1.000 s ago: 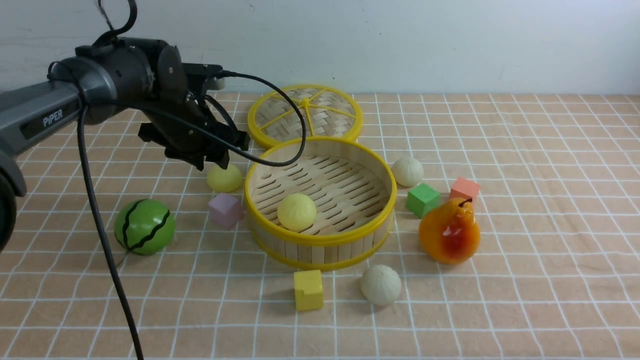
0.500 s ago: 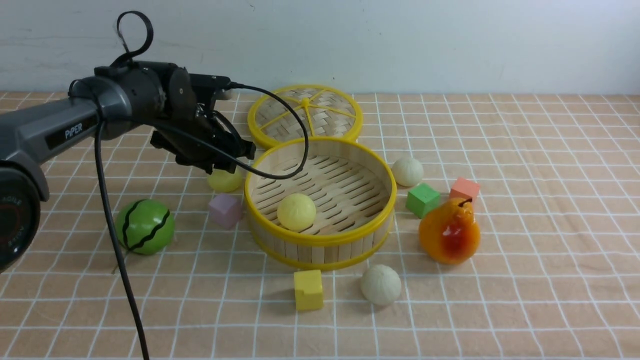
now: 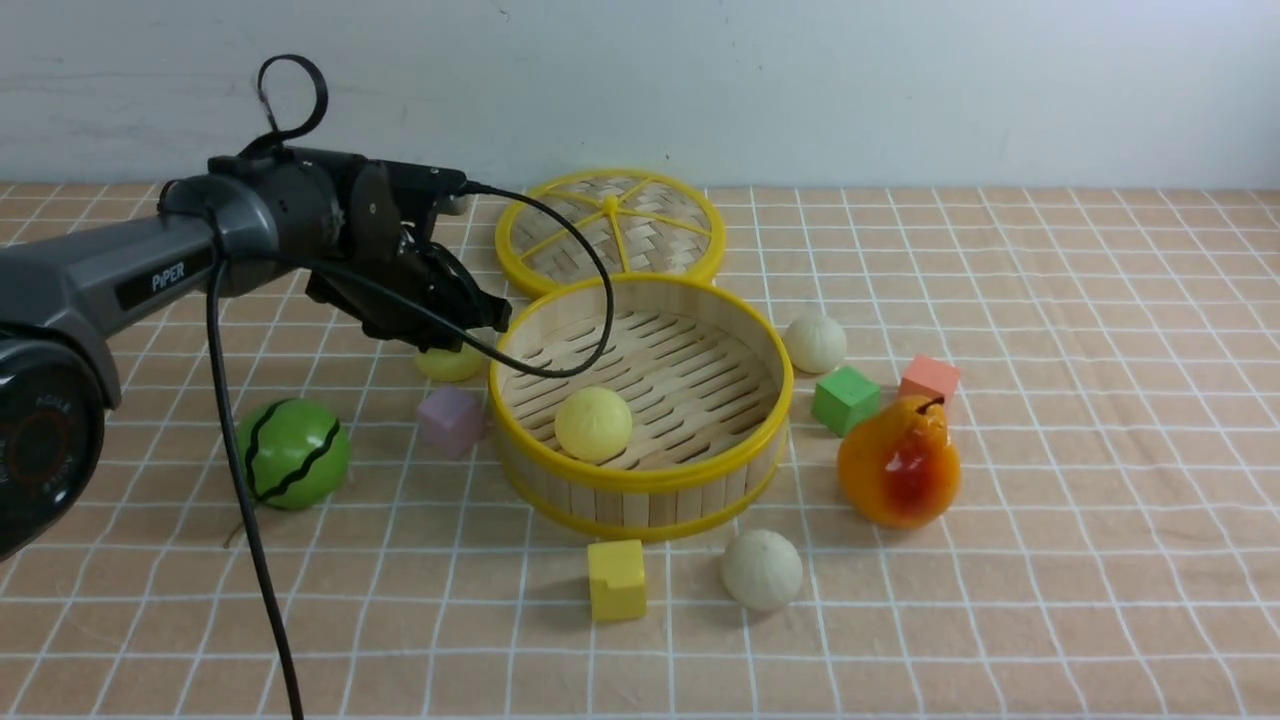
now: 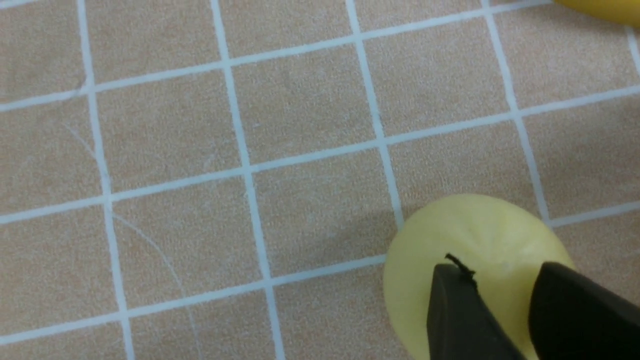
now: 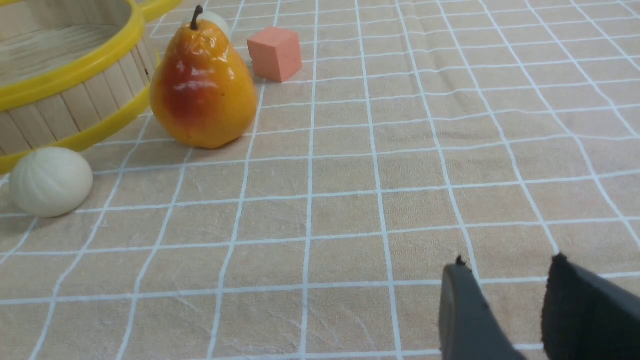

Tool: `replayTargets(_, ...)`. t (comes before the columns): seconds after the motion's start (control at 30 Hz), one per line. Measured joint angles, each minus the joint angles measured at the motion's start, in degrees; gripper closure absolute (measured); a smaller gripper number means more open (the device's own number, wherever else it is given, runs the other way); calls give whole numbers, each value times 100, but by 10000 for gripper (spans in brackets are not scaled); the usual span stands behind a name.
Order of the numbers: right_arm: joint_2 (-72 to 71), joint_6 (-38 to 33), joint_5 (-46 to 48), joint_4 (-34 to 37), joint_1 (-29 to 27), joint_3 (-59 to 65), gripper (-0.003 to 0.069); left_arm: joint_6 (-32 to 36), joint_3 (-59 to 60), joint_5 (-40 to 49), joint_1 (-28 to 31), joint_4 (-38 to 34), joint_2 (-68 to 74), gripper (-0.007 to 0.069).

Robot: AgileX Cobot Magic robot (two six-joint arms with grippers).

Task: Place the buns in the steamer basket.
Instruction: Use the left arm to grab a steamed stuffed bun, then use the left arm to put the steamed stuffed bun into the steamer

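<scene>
Front view: the left gripper [image 3: 455,335] sits lower than a second ago. Then it hung above the outer yellow bun [image 3: 450,363] and most of that bun showed. Now its dark fingers cover the bun's top and only the lower part shows. The left arm's wrist has also dropped, and its cable loop stands further in.

This bun lies on the checked cloth [image 3: 1050,400], just beside the steamer basket [image 3: 650,505] on its left, with a purple cube [image 3: 450,420] near it.

In the left wrist view, the two fingertips lie over the bun's pale surface with a narrow gap between them. Whether they press on the bun or only hover over it, I cannot tell.

The inner yellow bun [image 3: 593,423] rests on the basket's slatted floor, where it was before. The far white bun [image 3: 815,343] lies outside, just right of the basket. The near white bun [image 3: 762,569] lies in front of it. Neither has moved.

The lid [image 3: 610,225], watermelon ball [image 3: 290,452] and pear [image 3: 900,462] are also unchanged.

In the right wrist view, the right gripper [image 5: 507,265] hangs over bare cloth. Its jaws are apart with nothing between them.
</scene>
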Motion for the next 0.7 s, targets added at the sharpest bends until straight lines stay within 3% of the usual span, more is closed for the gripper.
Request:
replayTargets(0.13,0,0,0,0,0,0,420,0,0,-23,0,6,0,431)
replayTargets(0.23,0,0,0,0,0,0,420,0,0,-23,0,6,0,486)
replayTargets(0.27,0,0,0,0,0,0,420,0,0,-18,0,6,0,571)
replayTargets(0.37,0,0,0,0,0,0,420,0,0,-6,0,11,0,638)
replayTargets(0.7,0,0,0,0,0,0,420,0,18,539,0,332,-630,638)
